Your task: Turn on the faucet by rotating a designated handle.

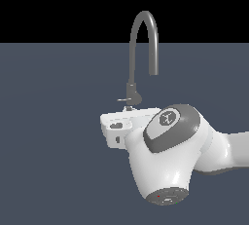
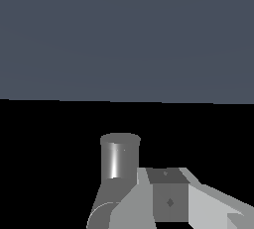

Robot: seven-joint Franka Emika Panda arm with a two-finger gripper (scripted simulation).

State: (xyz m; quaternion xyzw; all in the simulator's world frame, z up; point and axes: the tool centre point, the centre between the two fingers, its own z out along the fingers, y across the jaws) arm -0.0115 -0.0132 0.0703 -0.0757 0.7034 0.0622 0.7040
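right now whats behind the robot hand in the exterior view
The faucet rises behind the white hand; its gooseneck and upper base show. The hand covers the lower base and the tool's fingers.

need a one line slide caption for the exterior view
Panda arm's gripper reaches the base of the gooseneck faucet, right beside its small handle.

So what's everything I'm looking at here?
faucet: one, grey metal, tall arched spout on a short thick base, standing on the floor behind the arm.
handle: one, thin light-grey rod, sticking sideways from the faucet's base towards the exterior view's left.
floor: one, flat slate blue, under everything.
robot arm: one, white with grey caps, coming in from the exterior view's right, its hand at the faucet's base; whether its jaws are open is not visible.
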